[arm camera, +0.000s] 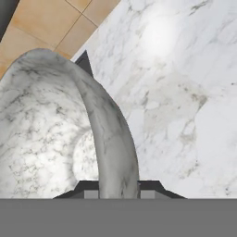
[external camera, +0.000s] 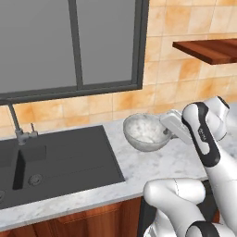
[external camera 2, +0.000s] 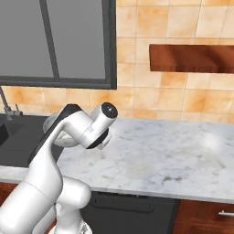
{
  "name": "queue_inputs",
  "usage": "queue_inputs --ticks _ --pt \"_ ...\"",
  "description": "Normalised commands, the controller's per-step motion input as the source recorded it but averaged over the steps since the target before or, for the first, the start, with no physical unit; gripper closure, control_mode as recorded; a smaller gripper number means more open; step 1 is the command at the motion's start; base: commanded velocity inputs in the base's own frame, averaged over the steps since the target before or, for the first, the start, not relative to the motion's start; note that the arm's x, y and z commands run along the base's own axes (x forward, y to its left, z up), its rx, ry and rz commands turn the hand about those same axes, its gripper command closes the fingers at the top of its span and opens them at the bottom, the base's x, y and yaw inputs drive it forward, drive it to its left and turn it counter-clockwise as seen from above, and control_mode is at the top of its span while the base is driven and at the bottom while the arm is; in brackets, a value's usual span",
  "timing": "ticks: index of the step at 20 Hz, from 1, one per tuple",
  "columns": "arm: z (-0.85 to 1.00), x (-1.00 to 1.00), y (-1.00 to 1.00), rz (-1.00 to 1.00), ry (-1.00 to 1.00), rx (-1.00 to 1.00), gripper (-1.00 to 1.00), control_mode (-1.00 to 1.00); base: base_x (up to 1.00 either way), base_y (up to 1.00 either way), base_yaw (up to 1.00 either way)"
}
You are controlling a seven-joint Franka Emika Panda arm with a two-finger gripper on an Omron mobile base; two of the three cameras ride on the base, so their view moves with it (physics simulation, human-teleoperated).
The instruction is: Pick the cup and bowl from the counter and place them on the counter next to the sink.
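Bowl [external camera: 146, 132] first: I have its rim pinched in my end effector [arm camera: 118, 192], one finger inside and one outside the wall, and it hangs tilted above the tabletop [external camera: 171, 162], near the back edge and just right of the sink [external camera: 55, 159]. My judgement is that the carry is nearly done and the set-down comes next. To do it well I would level the bowl, lower it straight onto the marble strip between the sink's right edge and my arm, and release only once its base sits flat; a rim pinch on something this wide could let it swing or slip.

Around it, white grey-veined marble runs over reddish-brown cabinets, with orange-tan wall tiles, a dark-framed window [external camera: 74, 44] and a wooden shelf [external camera: 210, 50] behind. A thin faucet [external camera: 16, 125] stands at the sink's back edge.
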Motion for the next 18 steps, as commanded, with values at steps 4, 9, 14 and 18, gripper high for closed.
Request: queue_inputs --ticks 4,9,14,18 --pt "0.0 0.0 0.0 0.0 0.0 0.0 1.0 1.0 0.0 0.0 0.0" --pt "0.0 0.0 0.03 0.0 0.01 0.0 1.0 -1.0 0.0 0.0 0.0" --pt "-0.03 0.17 0.12 -0.1 0.17 0.0 1.0 -1.0 0.0 0.0 0.0" --pt "-0.05 0.47 0.14 -0.23 0.24 0.0 1.0 -1.0 0.0 0.0 0.0"
